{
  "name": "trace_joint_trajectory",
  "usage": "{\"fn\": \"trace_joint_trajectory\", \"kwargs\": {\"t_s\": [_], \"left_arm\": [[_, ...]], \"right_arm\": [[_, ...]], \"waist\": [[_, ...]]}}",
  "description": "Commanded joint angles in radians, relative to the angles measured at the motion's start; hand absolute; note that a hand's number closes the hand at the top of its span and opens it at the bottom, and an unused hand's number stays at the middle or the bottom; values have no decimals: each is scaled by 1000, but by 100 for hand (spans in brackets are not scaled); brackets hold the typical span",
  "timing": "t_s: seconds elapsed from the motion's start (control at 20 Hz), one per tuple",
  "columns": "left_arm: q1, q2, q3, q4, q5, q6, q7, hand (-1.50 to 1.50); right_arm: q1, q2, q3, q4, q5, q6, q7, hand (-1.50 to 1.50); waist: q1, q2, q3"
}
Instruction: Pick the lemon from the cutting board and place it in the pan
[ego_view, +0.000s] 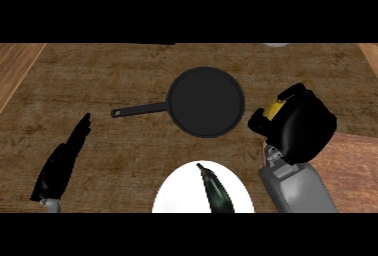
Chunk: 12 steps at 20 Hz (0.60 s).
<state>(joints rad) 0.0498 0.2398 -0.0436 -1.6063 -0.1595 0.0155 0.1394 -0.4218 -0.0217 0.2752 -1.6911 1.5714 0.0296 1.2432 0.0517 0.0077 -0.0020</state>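
Although most of the view is taken up by the brown counter (111, 75), a paler strip of wood is seen along its left edge and a reddish wooden cutting board (354, 165) is seen at the lower right, partly covered by the right arm. No writing, label or brand can be read anywhere.

The black pan (207, 101) is placed in the middle of the counter, a little toward the far side. Its round bowl is seen from above and nothing is lying inside it. Its thin handle (140, 109) is pointed to the left and slightly toward the robot, so the long axis of the pan runs nearly left to right.

The right hand (299, 125) is held just beside the right rim of the pan, above the counter near the corner of the cutting board. Its fingers are curled around the lemon (275, 108), of which only a small yellow patch is visible between them; which way the lemon is pointed cannot be told.

A white plate (177, 197) is cut by the lower edge, and one dark green, long vegetable (215, 191) is lying on it, its thin tip pointed away from the robot.

The left hand (63, 162) is seen at the lower left, with straight fingers pointed up, apart from every object.
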Motion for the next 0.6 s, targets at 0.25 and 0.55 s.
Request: {"fn": "trace_joint_trajectory", "kwargs": {"t_s": [0.25,0.55], "left_arm": [[-26,-35,-40,-3,-28,14,3,0],[-54,-27,-44,2,-25,-7,34,0]], "right_arm": [[-196,21,-160,341,-150,-238,189,150],[-285,21,-261,629,-265,-319,84,150]], "waist": [[30,14,4],[47,25,5]]}}
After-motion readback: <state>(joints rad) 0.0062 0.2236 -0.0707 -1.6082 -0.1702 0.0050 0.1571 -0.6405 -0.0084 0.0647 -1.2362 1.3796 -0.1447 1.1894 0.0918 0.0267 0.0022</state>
